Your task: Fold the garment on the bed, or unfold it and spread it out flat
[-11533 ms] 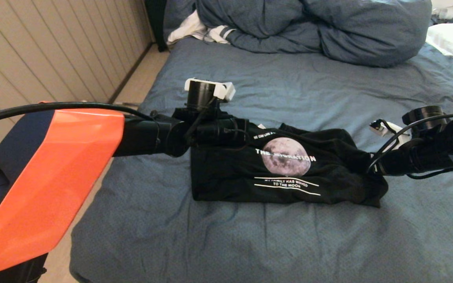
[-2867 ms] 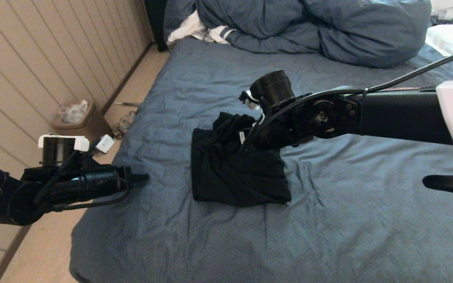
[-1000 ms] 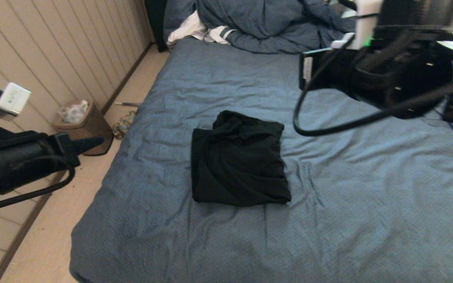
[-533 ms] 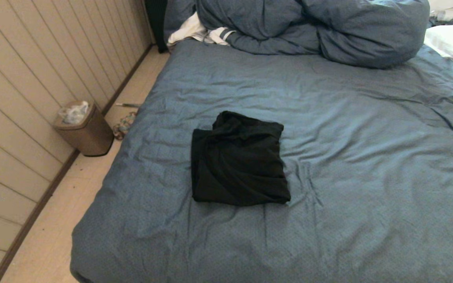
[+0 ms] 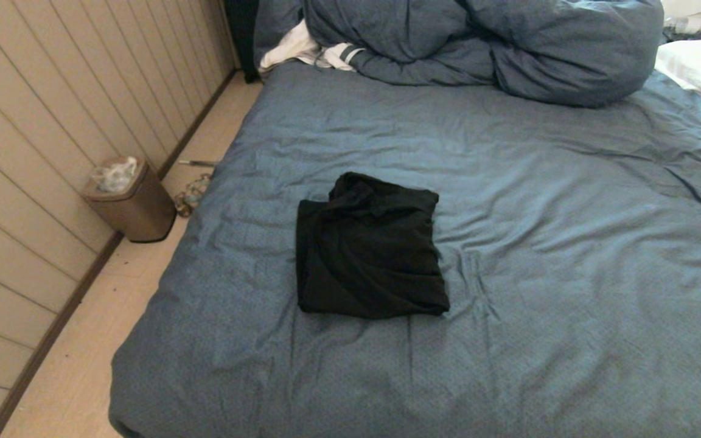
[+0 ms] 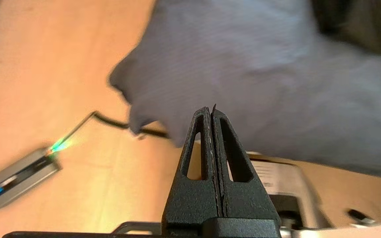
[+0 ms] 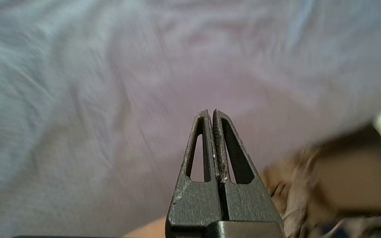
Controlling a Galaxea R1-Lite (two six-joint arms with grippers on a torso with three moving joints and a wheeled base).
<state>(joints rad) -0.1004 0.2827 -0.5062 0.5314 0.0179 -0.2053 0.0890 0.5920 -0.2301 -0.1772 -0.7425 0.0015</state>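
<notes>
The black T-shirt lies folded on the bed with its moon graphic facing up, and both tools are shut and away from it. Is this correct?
Not fully. In the head view the T-shirt on the bed shows only plain black; no moon graphic is visible. The rest holds: left tool and right tool are shut, away from it.

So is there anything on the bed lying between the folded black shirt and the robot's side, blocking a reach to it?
Nothing visible does. The garment lies folded on bare sheet of the bed; the duvet is bunched at the far end. Both the left end effector and the right end effector are shut, off the garment.
</notes>
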